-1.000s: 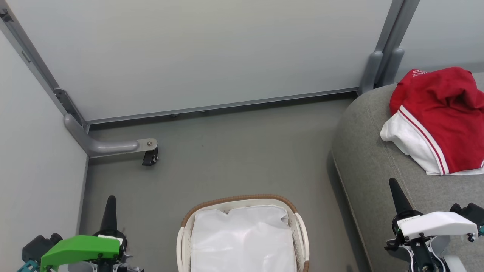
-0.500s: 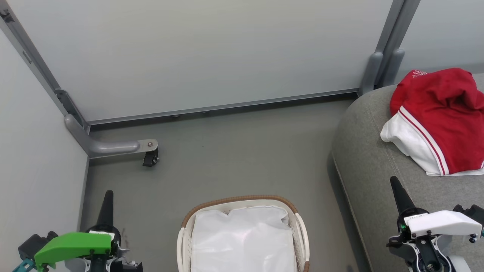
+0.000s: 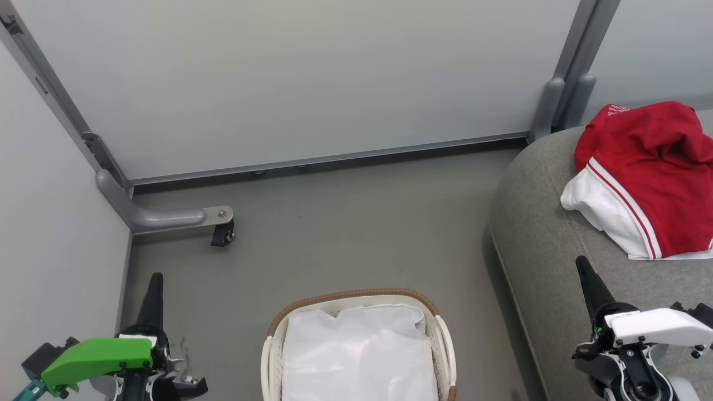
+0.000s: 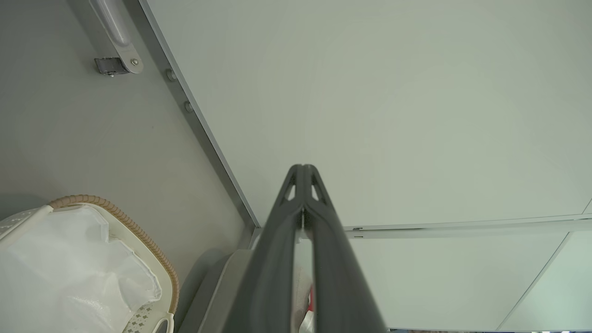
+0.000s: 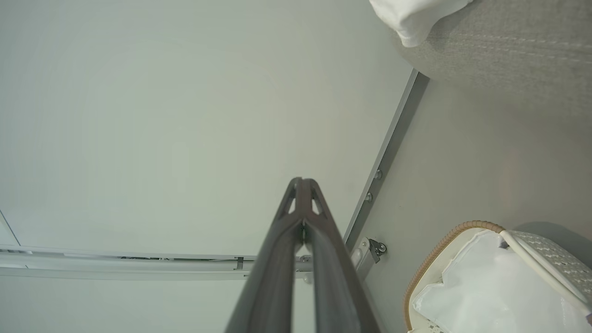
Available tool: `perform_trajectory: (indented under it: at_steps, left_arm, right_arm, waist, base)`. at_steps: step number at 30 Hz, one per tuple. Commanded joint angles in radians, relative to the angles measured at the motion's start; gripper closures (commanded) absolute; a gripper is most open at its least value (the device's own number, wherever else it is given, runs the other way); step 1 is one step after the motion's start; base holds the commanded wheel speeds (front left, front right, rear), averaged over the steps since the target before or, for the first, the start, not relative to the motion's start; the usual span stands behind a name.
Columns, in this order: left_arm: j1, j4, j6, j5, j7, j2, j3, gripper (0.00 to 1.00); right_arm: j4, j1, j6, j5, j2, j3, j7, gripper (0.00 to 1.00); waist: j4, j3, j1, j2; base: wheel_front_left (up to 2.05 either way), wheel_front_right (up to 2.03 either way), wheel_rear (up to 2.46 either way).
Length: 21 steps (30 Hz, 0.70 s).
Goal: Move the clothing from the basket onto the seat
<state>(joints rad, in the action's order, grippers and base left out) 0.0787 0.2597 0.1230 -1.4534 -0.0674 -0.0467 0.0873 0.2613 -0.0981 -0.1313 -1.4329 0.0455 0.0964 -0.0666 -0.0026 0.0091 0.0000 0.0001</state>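
Since a second ago the left claw (image 3: 155, 278) has slid down and outward in the head view, and the right claw (image 3: 582, 263) has barely moved. The clothing (image 3: 649, 167), basket (image 3: 356, 293) and seat (image 3: 546, 239) lie as they did.

The clothing is a red heap on the seat, toward its far edge. A white panel with striped trim droops toward the seat's rounded left edge. The basket stands on the floor (image 3: 345, 223) near that edge but apart from it, showing a crumpled white liner (image 3: 356, 356) and no red. Judged from that, the move looks done.

The left claw hangs over the floor left of the basket, its fingers pressed together on nothing. The right claw hovers over the seat's near part, well short of the heap, and is likewise pressed together and empty. Both wrist views show the fingertips meeting.

Two things could go wrong. A further reach into the basket might pinch the liner, which is not clothing, and drag it out or tip the light basket. A sweep of the right arm across the seat could also catch the drooping panel and pull the heap over the rounded edge onto the floor.

The basket's near half is cut off by the picture's bottom edge, and the liner may hide something beneath its folds. The heap runs off the right side, so I cannot count the garments. Its white lettering is too small to read.
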Motion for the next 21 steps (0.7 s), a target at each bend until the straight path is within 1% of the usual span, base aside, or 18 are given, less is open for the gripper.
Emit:
perform_trajectory:
  at_steps: [1,21]
  left_arm:
    - [0.020,-0.008,0.005,-0.022,-0.006,-0.005,0.005,1.00]
    - [0.035,-0.016,0.012,-0.149,-0.047,-0.006,0.028,1.00]
  right_arm:
    - [-0.009,-0.013,0.001,-0.023,0.006,0.005,-0.008,1.00]
    - [-0.018,-0.014,0.001,-0.167,0.007,0.018,-0.047,1.00]
  waist:
    - [0.000,0.000,0.0000,-0.0001]
    - [0.002,-0.005,0.0000,-0.0001]
  base:
    - [0.00,0.00,0.00]
    - [0.00,0.00,0.00]
